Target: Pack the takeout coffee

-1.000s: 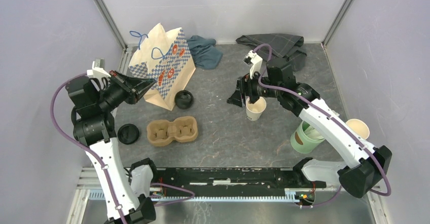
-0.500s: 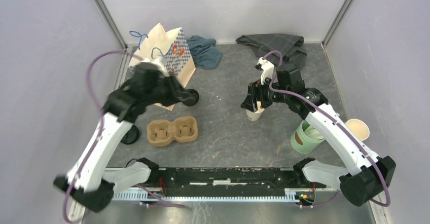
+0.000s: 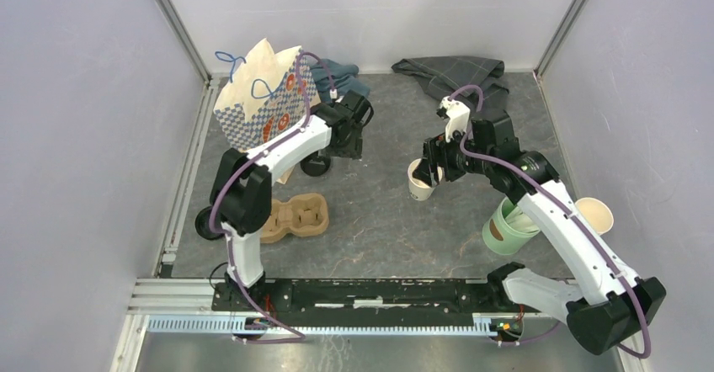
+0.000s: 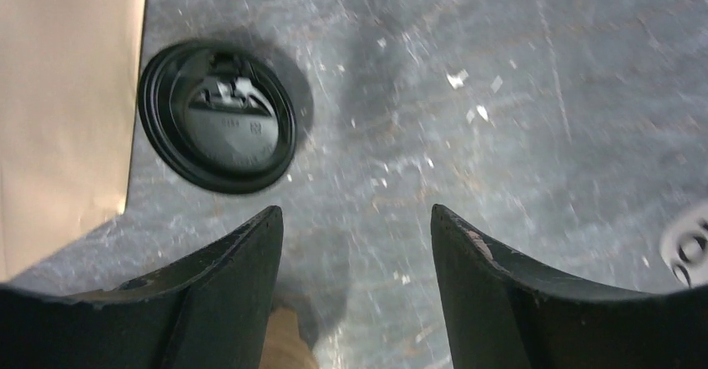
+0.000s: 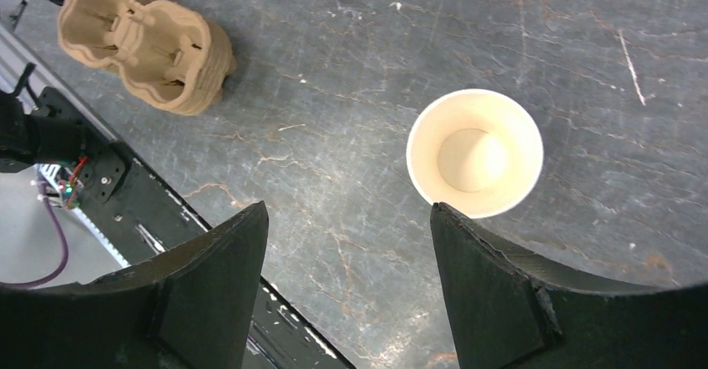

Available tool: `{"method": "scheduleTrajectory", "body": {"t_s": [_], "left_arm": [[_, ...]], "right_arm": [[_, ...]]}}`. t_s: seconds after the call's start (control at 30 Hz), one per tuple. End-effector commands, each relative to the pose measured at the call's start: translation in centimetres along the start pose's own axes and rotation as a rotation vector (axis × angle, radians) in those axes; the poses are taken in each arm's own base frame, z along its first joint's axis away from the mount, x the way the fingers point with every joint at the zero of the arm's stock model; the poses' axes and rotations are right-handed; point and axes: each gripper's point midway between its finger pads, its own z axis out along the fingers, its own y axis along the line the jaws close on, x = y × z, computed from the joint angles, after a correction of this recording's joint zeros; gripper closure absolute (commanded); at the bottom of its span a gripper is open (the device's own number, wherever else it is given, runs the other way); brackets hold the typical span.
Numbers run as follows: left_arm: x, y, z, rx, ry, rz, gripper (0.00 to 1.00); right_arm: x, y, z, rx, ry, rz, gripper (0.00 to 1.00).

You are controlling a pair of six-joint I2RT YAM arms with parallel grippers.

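Lid [image 4: 217,127]: flat on counter [image 4: 501,177], beside bag [image 4: 58,93].
Left jaws: apart, near it; should centre over rim.
Right jaws: apart above cup [image 5: 474,154].

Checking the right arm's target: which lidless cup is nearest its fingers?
The white cup mid-table, beside the right fingers; the mint-green cup and tan-lined cup stand farther right.
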Motion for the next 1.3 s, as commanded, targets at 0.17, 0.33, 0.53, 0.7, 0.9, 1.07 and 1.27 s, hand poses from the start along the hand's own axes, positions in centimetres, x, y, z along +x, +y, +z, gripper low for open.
{"method": "scheduleTrajectory", "body": {"t_s": [0.17, 0.33, 0.53, 0.7, 0.9, 1.07, 1.27], "left_arm": [[-2.9, 2.9, 7.0, -0.072, 0.016, -0.053, 0.35], [-2.4, 3.6, 8.7, -0.076, 0.05, -0.082, 0.46], [-1.6, 3.4, 9.7, -0.071, 0.073, -0.074, 0.56], [-1.5, 3.5, 9.9, -0.076, 0.078, -0.062, 0.72], [-3.2, 2.9, 7.4, -0.014, 0.032, -0.071, 0.92], [-6.8, -1.3, -0.6, 0.294, -0.052, -0.127, 0.93], [-10.2, -7.7, -16.7, 0.925, -0.196, -0.197, 0.95]], "right_arm": [[-0.2, -2.0, -0.5, 0.076, 0.003, -0.029, 0.22], [-0.3, -2.3, -0.3, 0.09, 0.013, -0.039, 0.22], [-0.3, -2.5, -0.1, 0.092, 0.019, -0.039, 0.22], [-0.4, -2.4, -0.3, 0.091, 0.015, -0.037, 0.22], [-1.1, -2.0, -1.0, 0.087, -0.003, -0.035, 0.19], [-2.2, -1.2, -2.2, 0.076, -0.047, -0.032, 0.13], [-5.2, 2.3, -3.8, -0.064, -0.178, 0.007, 0.02]]}}
